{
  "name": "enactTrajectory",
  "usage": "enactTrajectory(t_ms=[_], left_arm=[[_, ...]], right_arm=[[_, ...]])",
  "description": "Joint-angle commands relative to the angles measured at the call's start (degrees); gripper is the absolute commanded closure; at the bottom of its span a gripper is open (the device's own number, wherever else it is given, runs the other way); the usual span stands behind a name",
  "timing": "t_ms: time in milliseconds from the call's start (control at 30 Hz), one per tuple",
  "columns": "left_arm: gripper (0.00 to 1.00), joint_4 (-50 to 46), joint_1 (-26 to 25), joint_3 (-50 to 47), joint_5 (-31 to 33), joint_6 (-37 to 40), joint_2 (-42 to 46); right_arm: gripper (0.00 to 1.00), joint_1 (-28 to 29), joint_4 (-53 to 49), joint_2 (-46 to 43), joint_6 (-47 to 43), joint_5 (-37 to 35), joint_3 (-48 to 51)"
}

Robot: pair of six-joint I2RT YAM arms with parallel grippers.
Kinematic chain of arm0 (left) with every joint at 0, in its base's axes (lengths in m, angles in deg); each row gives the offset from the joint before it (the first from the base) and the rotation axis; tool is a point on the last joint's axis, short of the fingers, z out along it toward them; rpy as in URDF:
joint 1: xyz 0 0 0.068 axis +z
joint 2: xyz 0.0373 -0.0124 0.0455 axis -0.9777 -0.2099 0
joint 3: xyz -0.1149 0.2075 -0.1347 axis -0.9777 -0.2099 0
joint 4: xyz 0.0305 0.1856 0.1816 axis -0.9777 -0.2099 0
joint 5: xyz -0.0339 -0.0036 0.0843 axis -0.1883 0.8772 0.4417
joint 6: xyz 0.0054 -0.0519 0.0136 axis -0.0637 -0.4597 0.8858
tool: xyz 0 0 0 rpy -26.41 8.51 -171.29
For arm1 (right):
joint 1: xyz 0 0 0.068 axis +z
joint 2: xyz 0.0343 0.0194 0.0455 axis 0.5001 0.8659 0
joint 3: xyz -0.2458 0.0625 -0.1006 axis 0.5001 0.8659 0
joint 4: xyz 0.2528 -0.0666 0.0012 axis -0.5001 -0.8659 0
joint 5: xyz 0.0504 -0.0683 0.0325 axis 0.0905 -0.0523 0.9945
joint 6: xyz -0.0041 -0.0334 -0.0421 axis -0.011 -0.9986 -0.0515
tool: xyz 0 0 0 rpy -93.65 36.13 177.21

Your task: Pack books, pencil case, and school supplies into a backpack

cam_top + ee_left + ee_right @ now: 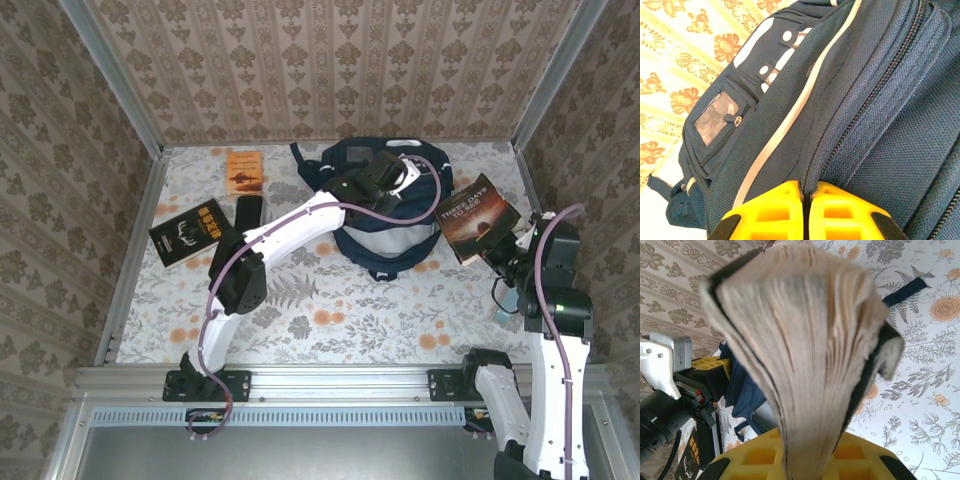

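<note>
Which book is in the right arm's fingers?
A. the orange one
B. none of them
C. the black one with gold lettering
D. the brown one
D: the brown book sits clamped between the right fingers, its page edges fanning up in the wrist view, while the orange book and black book lie on the table.

L gripper (392, 180) at backpack (385, 245) top; R gripper (510, 248) holds brown book (478, 212), just right of backpack.
</note>
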Motion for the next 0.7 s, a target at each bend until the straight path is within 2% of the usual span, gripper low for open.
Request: enactTrajectory(t_ms=[0, 133, 300, 367, 467, 567, 667], left_arm=[[1.00, 7.25, 0.93, 6.12, 8.47, -4.48, 0.97], [1.00, 6.16, 1.00, 8.57, 10.21, -4.87, -1.20], [1.00, 5.95, 0.94, 8.26, 9.98, -5.78, -1.26], [1.00, 5.71, 0.93, 8.25, 9.58, -6.08, -0.83], [1.00, 5.68, 0.83, 7.74, 8.27, -6.54, 0.39], [1.00, 5.56, 0.42, 6.77, 7.29, -6.94, 1.99], [1.00, 5.55, -0.06, 5.55, 6.72, -7.07, 3.90]], right_arm=[[0.91, -0.34, -3.73, -2.65, 0.61, -4.16, -1.13], [0.91, -0.34, -5.46, -5.57, 1.01, -9.52, -2.36], [0.91, -0.33, -4.26, -5.27, 2.36, -7.62, -1.10], [0.91, -0.32, -1.80, -4.75, 3.68, -4.22, 1.20], [0.91, -0.34, 7.65, -3.01, 7.70, 7.76, 6.30], [0.91, -0.17, 25.02, -1.27, 17.69, 19.61, 13.78], [0.90, 1.24, 39.10, 0.40, 25.89, 22.66, 19.06]])
